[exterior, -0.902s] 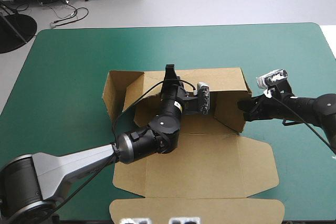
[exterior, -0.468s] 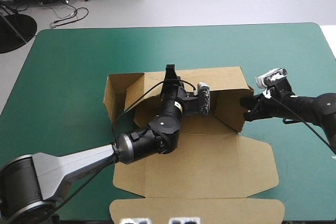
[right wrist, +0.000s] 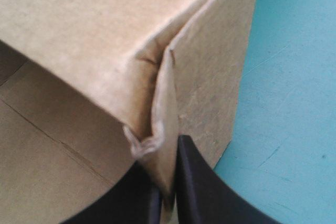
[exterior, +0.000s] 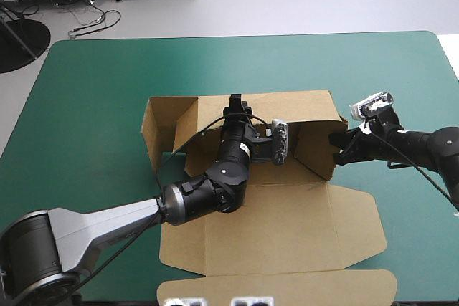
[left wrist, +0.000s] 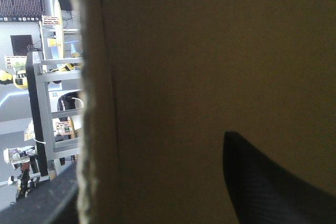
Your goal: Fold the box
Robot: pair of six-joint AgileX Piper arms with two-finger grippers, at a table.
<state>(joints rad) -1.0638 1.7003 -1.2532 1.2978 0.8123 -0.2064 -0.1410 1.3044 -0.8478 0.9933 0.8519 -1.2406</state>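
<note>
The brown box (exterior: 287, 227) lies mid-table with its far, left and right walls raised and its lid flat toward the front edge. My left arm reaches into it. The left gripper (exterior: 235, 100) straddles the edge of the far wall (exterior: 301, 104). In the left wrist view brown board (left wrist: 210, 51) fills most of the picture, and one black finger (left wrist: 262, 182) stands off to the side, so the gripper is open. My right gripper (exterior: 336, 141) is shut on the right wall's front corner (right wrist: 165, 145), the folded board pinched between its fingers (right wrist: 199, 182).
Bare teal-green cover (exterior: 93, 105) surrounds the box on the left, far and right sides. More of the cover (right wrist: 294, 77) lies just outside the pinched corner. The lid's front flap (exterior: 287, 284) reaches close to the table's front edge.
My left gripper has let go of the far wall and opened. The box's flat lid has slid slightly toward the front right. The right gripper keeps hold of the corner.
</note>
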